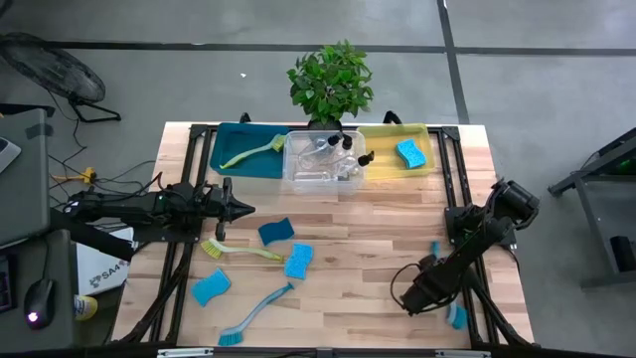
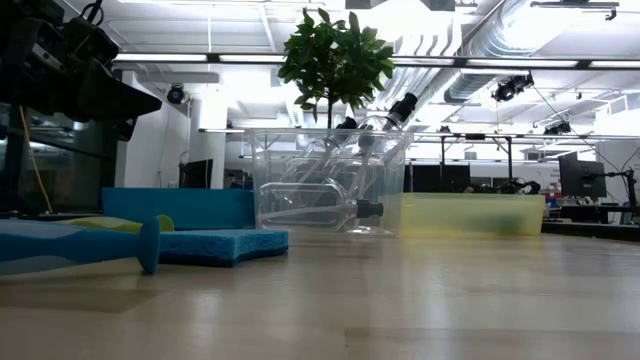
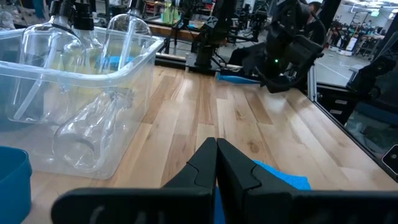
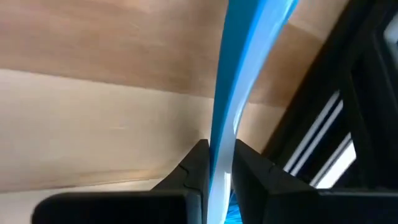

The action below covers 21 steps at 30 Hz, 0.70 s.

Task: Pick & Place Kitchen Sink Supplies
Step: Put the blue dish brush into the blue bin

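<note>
My right gripper (image 1: pixel 444 288) is near the table's right near corner, shut on a blue dish brush (image 1: pixel 449 298). The brush's handle end (image 1: pixel 434 247) points to the far side and its bristle head (image 1: pixel 457 316) to the near edge. My left gripper (image 1: pixel 243 209) hovers shut at the left, pointing level toward the middle, holding nothing. Three blue sponges (image 1: pixel 276 231) (image 1: pixel 298 260) (image 1: pixel 211 287), a yellow-green brush (image 1: pixel 243 251) and another blue brush (image 1: pixel 253 316) lie flat on the wood between the arms. My right gripper pinches the blue brush's handle (image 4: pixel 222 149) between its two fingers (image 4: pixel 196 169), on the stretch near the bristle head. The fingers slant down from above and lie across the handle. Whether the brush is clear of the table, I cannot tell.
Along the far edge stand a teal bin (image 1: pixel 231 139) with a yellow-green brush, a clear bin (image 1: pixel 298 179) with pump bottles (image 1: pixel 333 149) and a yellow bin (image 1: pixel 393 134) with a blue sponge (image 1: pixel 409 152). Behind them is a potted plant (image 1: pixel 331 82). Bare wood lies mid-right.
</note>
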### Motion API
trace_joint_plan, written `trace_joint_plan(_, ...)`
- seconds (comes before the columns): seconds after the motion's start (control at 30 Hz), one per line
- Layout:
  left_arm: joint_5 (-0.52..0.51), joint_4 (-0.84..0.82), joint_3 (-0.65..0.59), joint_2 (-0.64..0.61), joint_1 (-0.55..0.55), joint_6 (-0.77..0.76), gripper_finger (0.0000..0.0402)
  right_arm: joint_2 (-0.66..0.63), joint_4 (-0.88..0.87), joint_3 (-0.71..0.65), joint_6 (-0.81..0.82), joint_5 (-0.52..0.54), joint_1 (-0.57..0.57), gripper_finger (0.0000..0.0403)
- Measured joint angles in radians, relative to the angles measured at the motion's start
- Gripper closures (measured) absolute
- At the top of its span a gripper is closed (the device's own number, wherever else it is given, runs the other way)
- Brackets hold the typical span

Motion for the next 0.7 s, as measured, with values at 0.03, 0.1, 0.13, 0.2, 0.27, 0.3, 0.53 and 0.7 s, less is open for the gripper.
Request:
trace_joint_plan(0.03, 0.000, 0.000, 0.000, 0.000, 0.000, 0.000, 0.0401, 0.000, -0.019, 0.016, -0.011, 0.025, -0.001, 0.0363)
trace_joint_plan(0.1, 0.000, 0.000, 0.000, 0.000, 0.000, 0.000, 0.0401, 0.000, -0.053, 0.052, -0.032, 0.073, -0.001, 0.0363)
trace_joint_plan(0.13, 0.000, 0.000, 0.000, 0.000, 0.000, 0.000, 0.0401, 0.000, -0.075, 0.070, -0.040, 0.097, -0.001, 0.0363)
trace_joint_plan(0.2, 0.000, 0.000, 0.000, 0.000, 0.000, 0.000, 0.0401, 0.000, -0.125, 0.106, -0.054, 0.156, -0.001, 0.0363)
trace_joint_plan(0.27, 0.000, 0.000, 0.000, 0.000, 0.000, 0.000, 0.0401, 0.000, -0.172, 0.142, -0.066, 0.221, -0.001, 0.0363)
trace_joint_plan(0.3, 0.000, 0.000, 0.000, 0.000, 0.000, 0.000, 0.0401, 0.000, -0.195, 0.158, -0.074, 0.260, -0.001, 0.0363)
trace_joint_plan(0.53, -0.001, 0.000, 0.000, 0.000, 0.000, 0.000, 0.0401, -0.001, -0.311, 0.247, -0.129, 0.551, -0.001, 0.0363)
trace_joint_plan(0.7, -0.001, 0.000, 0.000, 0.000, 0.000, 0.000, 0.0401, -0.003, -0.328, 0.259, -0.195, 0.719, -0.005, 0.0363)
